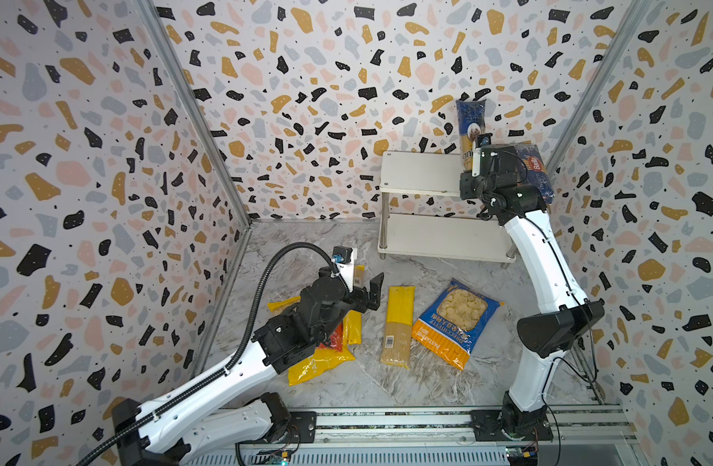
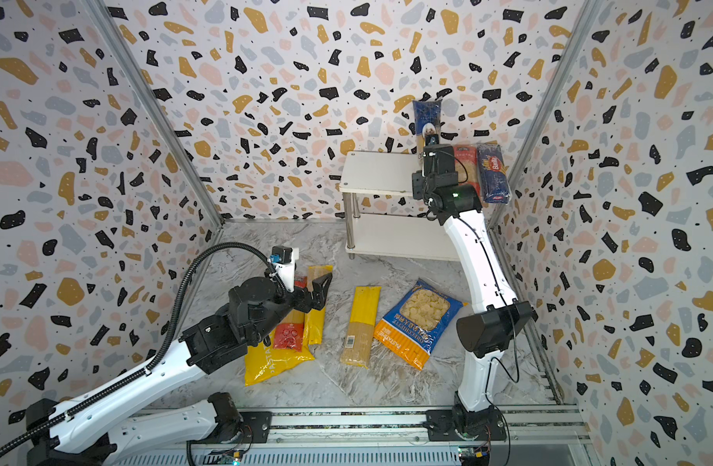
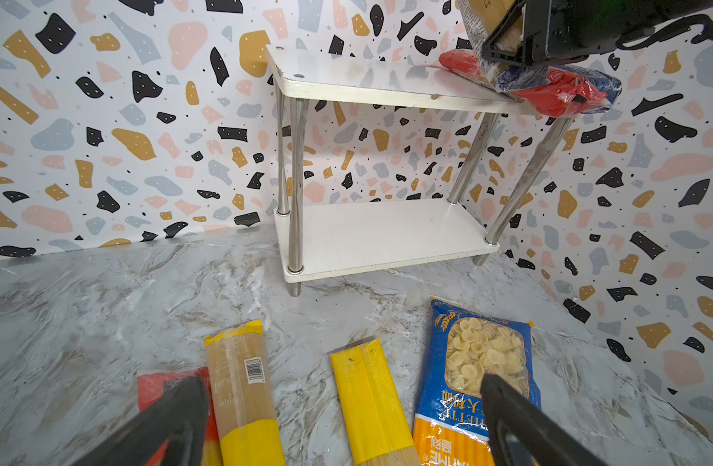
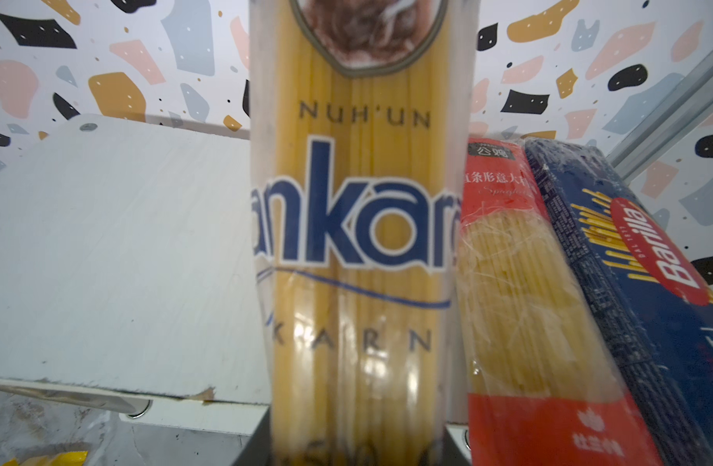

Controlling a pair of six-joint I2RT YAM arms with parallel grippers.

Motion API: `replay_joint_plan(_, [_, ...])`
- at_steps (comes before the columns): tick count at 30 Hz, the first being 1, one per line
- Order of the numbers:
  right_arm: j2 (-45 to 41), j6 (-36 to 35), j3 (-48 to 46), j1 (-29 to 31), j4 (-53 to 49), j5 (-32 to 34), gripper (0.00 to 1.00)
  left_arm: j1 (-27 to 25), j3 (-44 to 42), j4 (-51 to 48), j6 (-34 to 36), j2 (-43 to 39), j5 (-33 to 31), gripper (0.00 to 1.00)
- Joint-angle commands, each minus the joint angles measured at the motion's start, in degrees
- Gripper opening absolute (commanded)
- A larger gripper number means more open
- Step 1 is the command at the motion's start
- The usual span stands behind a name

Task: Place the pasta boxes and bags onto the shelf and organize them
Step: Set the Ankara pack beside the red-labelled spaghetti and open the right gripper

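Setting: grey marbled table top (image 1: 306, 246) boxed in by speckled terrazzo-print walls (image 1: 306, 72).
Shelf: small white two-tier rack on thin chrome posts (image 1: 419, 173), at the back, right of centre. Packs sit only on the right part of its top board; nothing lies on the lower board.
Placed: red-ended clear spaghetti pack (image 2: 465, 167) and dark-blue Barilla spaghetti pack (image 2: 494, 173), side by side and touching at the top board's right end.
In hand: blue-grey clear spaghetti pack lettered "ankara" (image 4: 358, 242), raised steeply over the top board, just beside the red-ended one. Whether its low end touches the board cannot be told.
Right gripper (image 4: 358, 448): jaws drawn narrow, clamped on that pack's lower end.
Table, near the rack: long plain yellow spaghetti pack (image 1: 399, 322) and wide blue-orange bag of shell pasta (image 1: 455, 322), lying just beside each other.
Table, left heap: wide yellow PASTATIME bag (image 2: 274, 363) underneath, second red pack (image 2: 288, 335) lying over it, barcoded yellow pack (image 2: 316, 310) just beside that one.
Left gripper (image 3: 342, 383): jaws spread wide, holding nothing, hovering above the left heap.
Progress: two of eight placed, a third held at the board and not yet released, five on the table. About a third done, by my reckoning.
Remaining: lay the held pack flat beside the red-ended one, then move the three long packs. The two wide bags probably suit the lower board.
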Motion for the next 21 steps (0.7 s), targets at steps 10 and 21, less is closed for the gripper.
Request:
replay_joint_plan(10, [-1.8,2.5,4.1,-2.7,7.2,-0.2,0.04,-0.3,-0.2,2.1,0.6,-0.7,-1.1,1.0])
replay_joint_plan(21, [-2.8,3.8,2.2,-3.0,8.4,-1.2,0.59,-0.2,0.5,1.2,0.6,-0.3,-1.5,0.99])
